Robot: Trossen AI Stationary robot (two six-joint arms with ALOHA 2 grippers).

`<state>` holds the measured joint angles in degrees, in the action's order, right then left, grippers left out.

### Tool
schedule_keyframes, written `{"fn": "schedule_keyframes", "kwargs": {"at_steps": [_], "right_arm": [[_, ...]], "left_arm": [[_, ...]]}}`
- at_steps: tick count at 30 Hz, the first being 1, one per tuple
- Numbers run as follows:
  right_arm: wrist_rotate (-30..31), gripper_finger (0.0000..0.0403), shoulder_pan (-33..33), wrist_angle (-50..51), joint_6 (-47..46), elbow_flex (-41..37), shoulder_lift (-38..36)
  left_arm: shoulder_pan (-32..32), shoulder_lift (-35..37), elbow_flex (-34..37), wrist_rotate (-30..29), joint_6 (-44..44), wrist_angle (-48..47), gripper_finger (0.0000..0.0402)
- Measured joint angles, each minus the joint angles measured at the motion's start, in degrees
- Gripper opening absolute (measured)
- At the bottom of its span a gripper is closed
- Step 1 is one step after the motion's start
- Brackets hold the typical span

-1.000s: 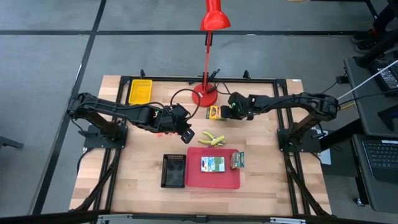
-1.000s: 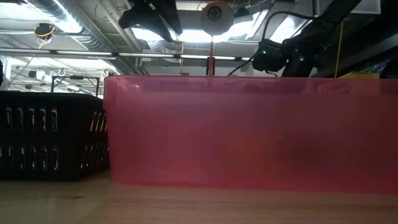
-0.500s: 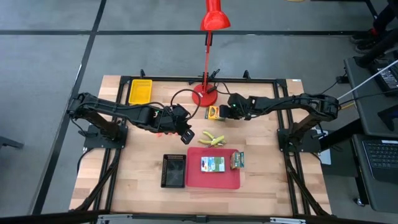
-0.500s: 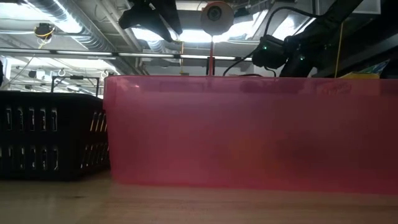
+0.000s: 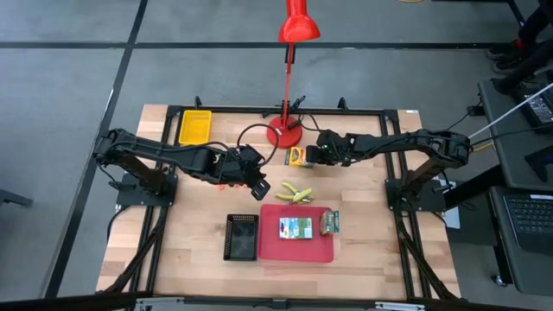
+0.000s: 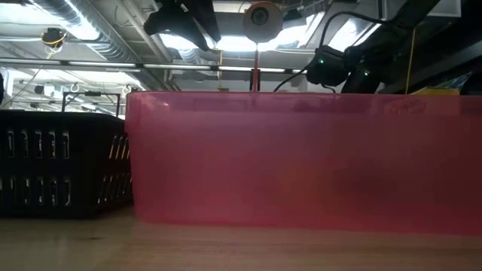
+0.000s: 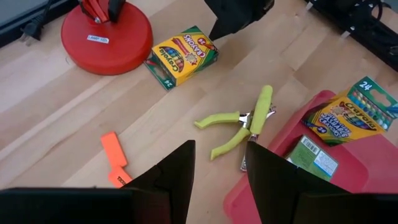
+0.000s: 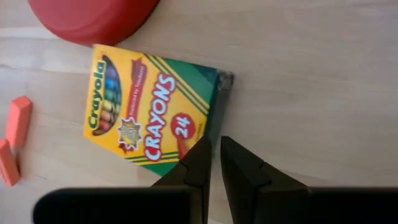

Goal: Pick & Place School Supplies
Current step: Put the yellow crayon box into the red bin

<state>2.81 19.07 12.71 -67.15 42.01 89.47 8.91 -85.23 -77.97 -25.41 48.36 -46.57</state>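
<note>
One yellow-green crayon box [image 8: 149, 112] lies flat on the table beside the red lamp base [image 5: 285, 134]. My right gripper [image 8: 215, 149] is shut, with its fingertips at the box's green end; in the high view it [image 5: 313, 155] is just right of the box [image 5: 298, 156]. Two more crayon boxes [image 5: 295, 228] [image 5: 332, 222] lie in the red tray [image 5: 285, 250]. The yellow-green scissors-like tool [image 7: 242, 124] lies on the table ahead of my open left gripper [image 7: 219, 162] [image 5: 262, 188]. Two orange sticks [image 7: 112, 149] lie on the wood to its left. My right gripper: the shut fingers [image 8: 200, 155] come slanting down from the table's right to the crayon box's green end [image 8: 214, 106]. One fingertip overlaps that edge in the wrist view, but I cannot tell whether it touches. The box lies flat on the table.
A black basket [image 5: 242, 237] stands against the red tray's left side. A yellow tray [image 5: 194, 126] sits at the far left corner. The lamp pole [image 5: 289, 82] rises at the far edge with a cable [image 5: 246, 134] curling beside it. Bare wood shows left of the basket.
My right gripper has edged a little toward the table's left, closer to the crayon box by the lamp base. The box and the other supplies lie where they were.
</note>
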Motion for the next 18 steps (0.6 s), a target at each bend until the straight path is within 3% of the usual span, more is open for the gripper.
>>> {"fn": "schedule_keyframes", "kwargs": {"at_steps": [18], "right_arm": [[-0.4, 0.0041, 0.1, -6.6, -3.0, -2.7, -1.7]], "left_arm": [[-0.1, 0.0, 0.0, 0.0, -0.7, -0.2, 0.0139]]}}
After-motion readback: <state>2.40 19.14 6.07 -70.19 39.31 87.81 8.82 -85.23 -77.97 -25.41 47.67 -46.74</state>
